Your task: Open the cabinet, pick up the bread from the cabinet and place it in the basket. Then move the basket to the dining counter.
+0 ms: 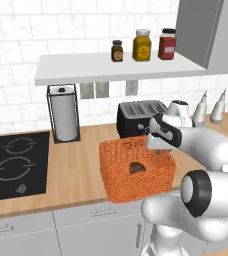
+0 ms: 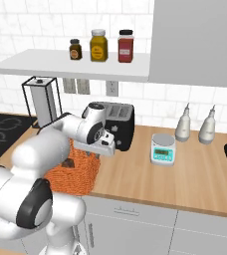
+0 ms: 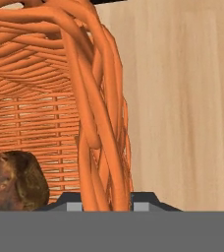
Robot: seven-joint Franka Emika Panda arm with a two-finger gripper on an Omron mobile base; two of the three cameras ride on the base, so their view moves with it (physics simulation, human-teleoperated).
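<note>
Bread (image 1: pixel 136 167) in basket (image 1: pixel 117 186) before toaster (image 1: pixel 138 116)

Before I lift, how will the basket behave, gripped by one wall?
Probably light: open wicker basket, holding one small bread. Jaws pinch the right rim, off-centre, so it will likely tilt. The bread may slide; the weave could flex slightly.

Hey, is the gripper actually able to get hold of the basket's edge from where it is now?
Probably yes. In the hand view the gripper is shut on the basket at its woven rim, one fingertip on each side of the wall. The bread lies inside, clear of the grip, and nothing blocks the rim.
</note>
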